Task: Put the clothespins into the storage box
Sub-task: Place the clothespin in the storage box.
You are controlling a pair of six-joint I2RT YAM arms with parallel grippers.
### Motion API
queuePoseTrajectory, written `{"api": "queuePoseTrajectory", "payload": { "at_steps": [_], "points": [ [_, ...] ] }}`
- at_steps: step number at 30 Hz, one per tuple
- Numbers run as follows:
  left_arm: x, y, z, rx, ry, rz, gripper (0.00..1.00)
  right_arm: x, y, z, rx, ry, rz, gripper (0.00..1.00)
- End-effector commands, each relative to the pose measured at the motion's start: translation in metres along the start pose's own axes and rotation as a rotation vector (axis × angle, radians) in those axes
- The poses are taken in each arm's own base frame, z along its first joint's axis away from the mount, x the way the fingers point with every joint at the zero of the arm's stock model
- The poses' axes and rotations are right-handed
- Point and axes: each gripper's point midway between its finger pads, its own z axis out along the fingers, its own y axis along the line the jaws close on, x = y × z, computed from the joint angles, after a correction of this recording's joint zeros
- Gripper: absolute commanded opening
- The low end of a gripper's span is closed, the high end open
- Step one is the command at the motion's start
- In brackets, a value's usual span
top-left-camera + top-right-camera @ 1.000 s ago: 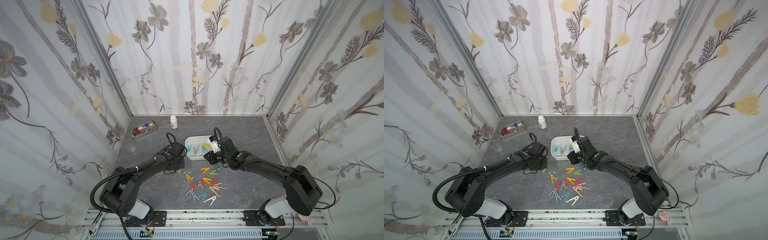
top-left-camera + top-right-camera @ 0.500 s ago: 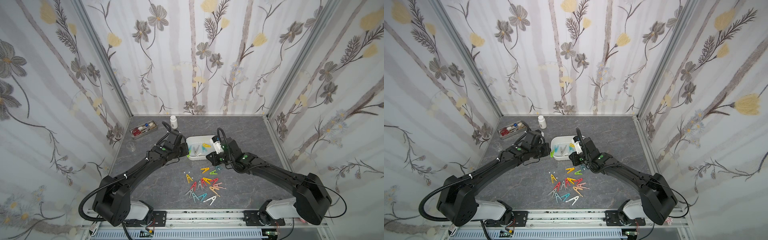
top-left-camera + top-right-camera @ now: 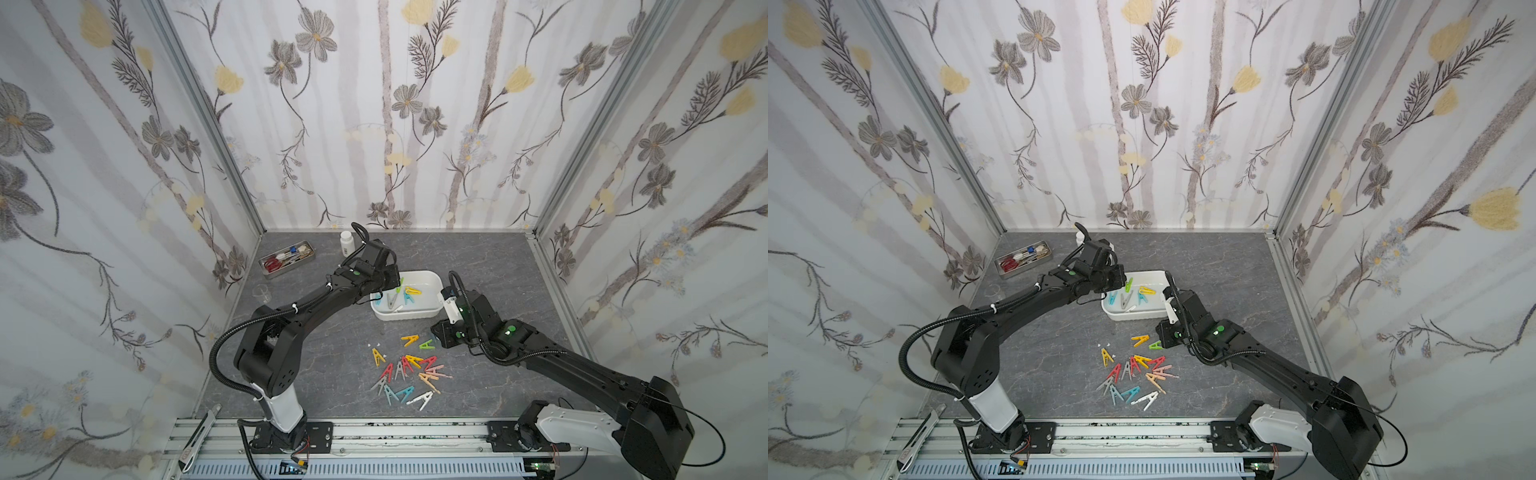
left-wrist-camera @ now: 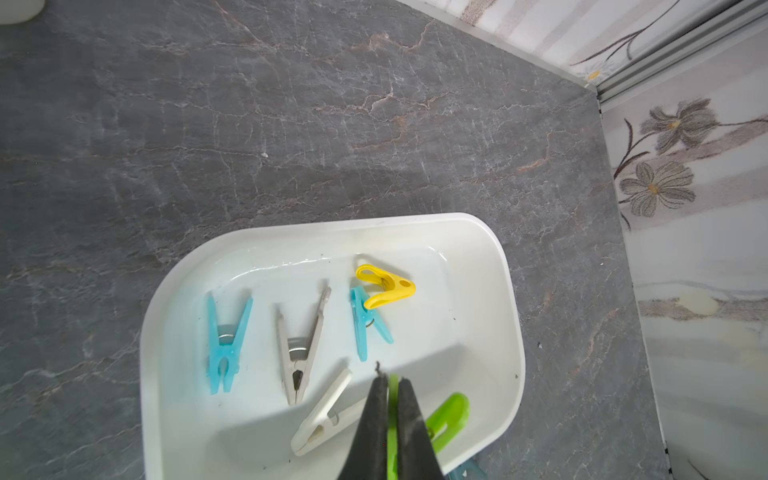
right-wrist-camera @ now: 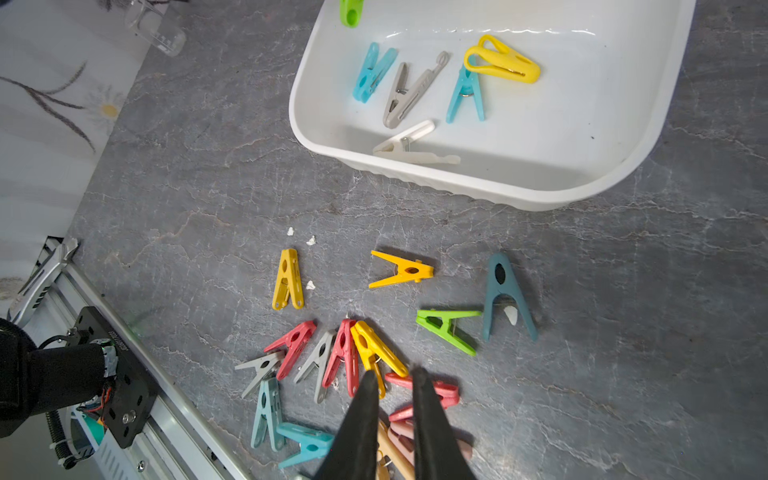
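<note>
Green clothespin (image 4: pixel 451 411) sat clamped in your left gripper (image 4: pixel 388 380), arm stretched over the storage box (image 4: pixel 511 332). Your right gripper (image 5: pixel 395 376), fingers slightly apart and empty, hung above the loose clothespins (image 5: pixel 345 357) on the table (image 5: pixel 208 166); only its wrist view showed that gap.

1. The left gripper (image 4: pixel 392 380) has lifted from the table off the near left corner of the storage box (image 3: pixel 407 315) to over its left end.
2. The green clothespin (image 4: pixel 451 411) pinched in it has left the table there.
3. The right gripper (image 5: pixel 395 376) has backed off the box's right end to its near side.
</note>
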Motion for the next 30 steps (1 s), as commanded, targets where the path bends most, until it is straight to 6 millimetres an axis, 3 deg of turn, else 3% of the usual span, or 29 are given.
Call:
{"api": "queuePoseTrajectory", "payload": {
  "at_steps": [1, 12, 17, 22, 30],
  "points": [
    [-0.008, -0.001, 0.017, -0.018, -0.018, 0.018, 0.07, 0.013, -0.008, 0.000, 0.026, 0.027, 0.032, 0.18],
    [0.013, -0.040, 0.074, 0.033, 0.076, 0.077, 0.08, 0.028, -0.016, -0.001, 0.030, 0.025, 0.062, 0.19],
    [0.024, -0.049, 0.092, 0.052, 0.102, 0.067, 0.08, 0.028, -0.016, -0.003, 0.027, 0.014, 0.062, 0.19],
    [0.026, -0.054, 0.100, 0.059, 0.095, 0.064, 0.10, 0.028, -0.015, -0.003, 0.019, 0.008, 0.064, 0.20],
    [0.021, -0.058, 0.095, 0.066, 0.084, 0.074, 0.23, 0.027, -0.014, -0.005, 0.016, 0.000, 0.069, 0.21]
  ]
}}
